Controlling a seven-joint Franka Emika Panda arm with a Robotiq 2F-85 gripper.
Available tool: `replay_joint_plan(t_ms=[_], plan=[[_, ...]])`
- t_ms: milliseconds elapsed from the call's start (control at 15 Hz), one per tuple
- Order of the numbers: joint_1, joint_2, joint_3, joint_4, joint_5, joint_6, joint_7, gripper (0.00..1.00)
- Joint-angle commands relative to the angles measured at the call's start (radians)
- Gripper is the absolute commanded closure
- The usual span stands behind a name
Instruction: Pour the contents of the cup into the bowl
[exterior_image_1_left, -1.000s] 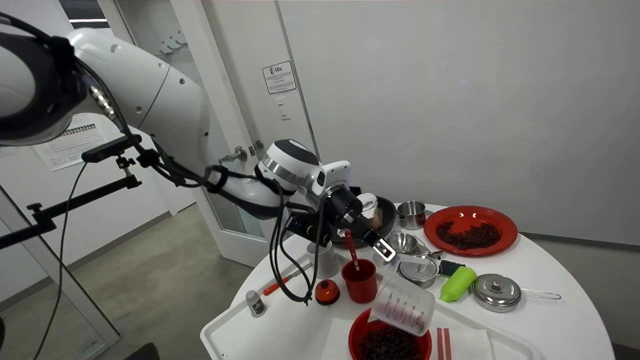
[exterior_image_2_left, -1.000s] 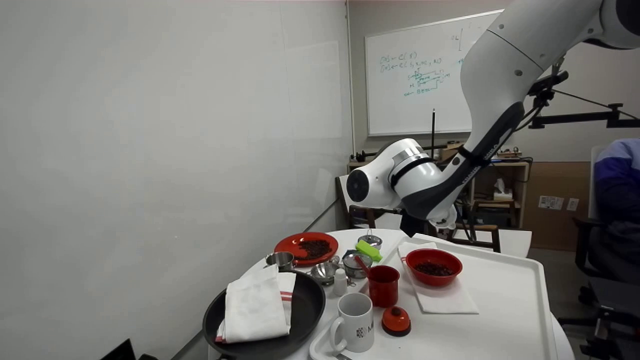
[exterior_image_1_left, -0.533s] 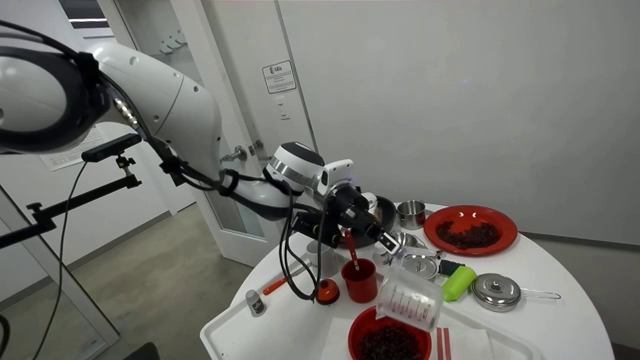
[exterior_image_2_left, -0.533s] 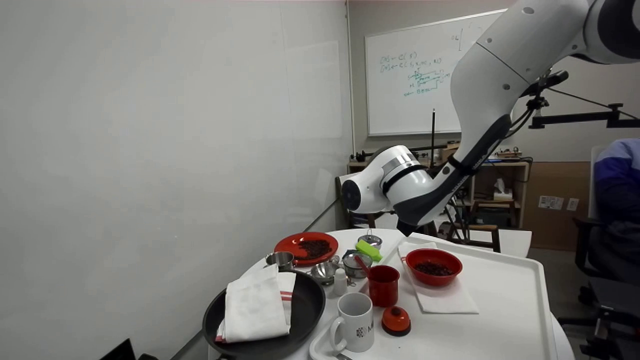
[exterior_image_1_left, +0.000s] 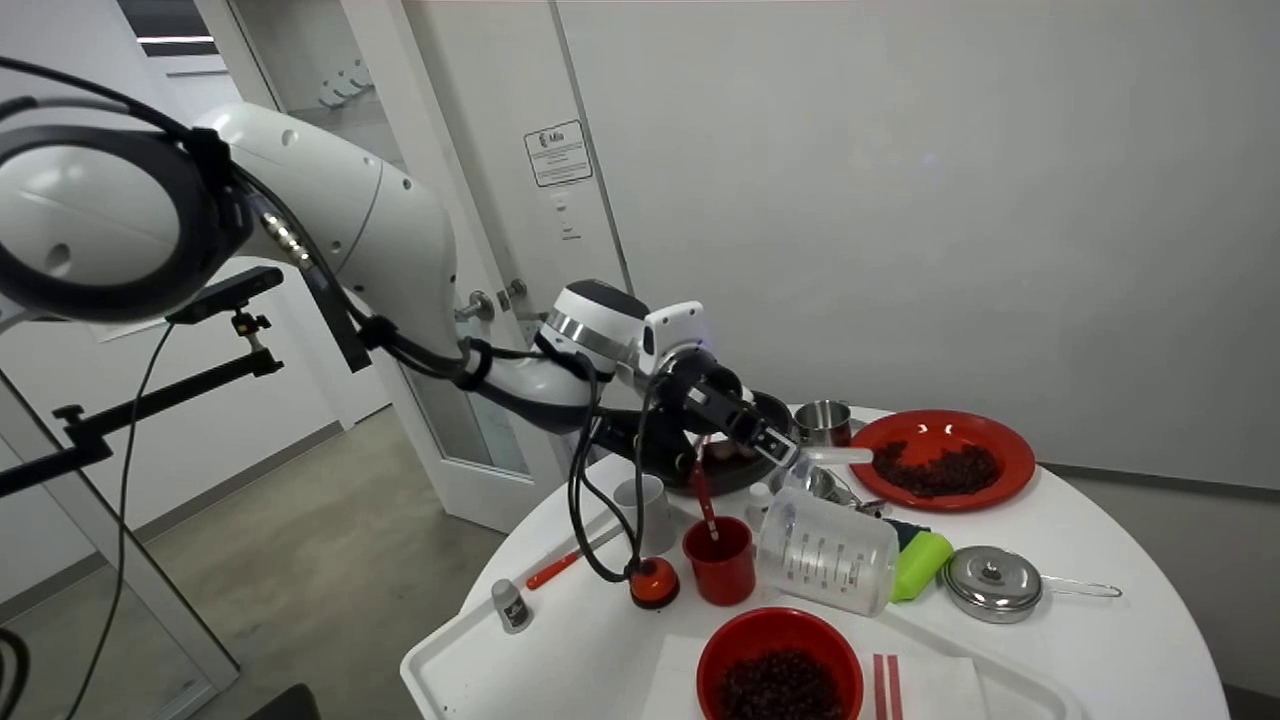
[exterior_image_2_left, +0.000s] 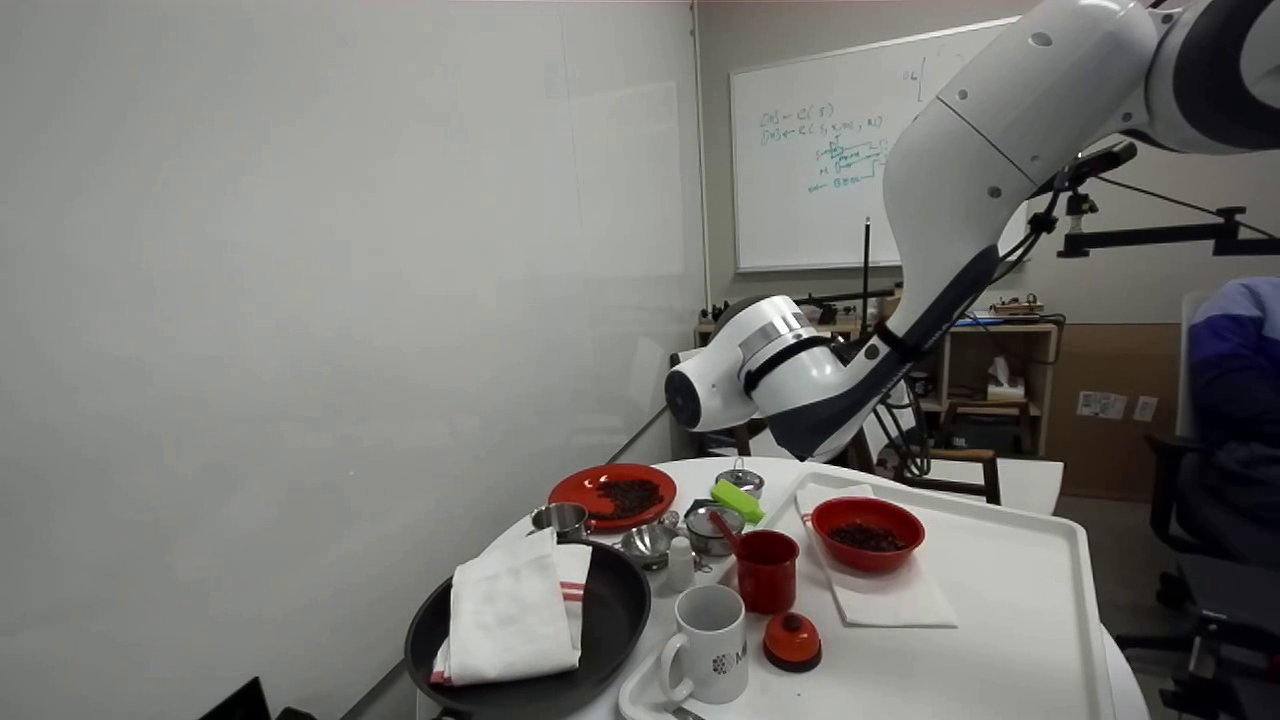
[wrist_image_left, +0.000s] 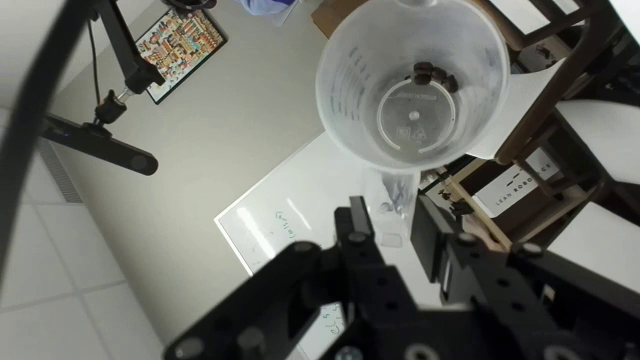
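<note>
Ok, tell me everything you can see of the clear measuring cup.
The measuring cup looks like translucent plastic, with printed graduations on its side, a ring on its round base and a projecting handle. The pincer grips that handle, holding the cup in the air, tilted well over. A few dark beans lie inside near the base. It shows apart from the red bowl.
</note>
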Motion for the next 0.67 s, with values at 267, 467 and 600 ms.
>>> replay_joint_plan(t_ms=[267, 467, 600], plan=[[0.011, 0.081, 0.013, 0.115, -0.052, -0.166, 0.001, 0.91], [0.01, 0.097, 0.015, 0.139, -0.067, -0.196, -0.003, 0.91], [0.001, 0.097, 0.024, 0.151, -0.048, -0.212, -0.036, 0.91]])
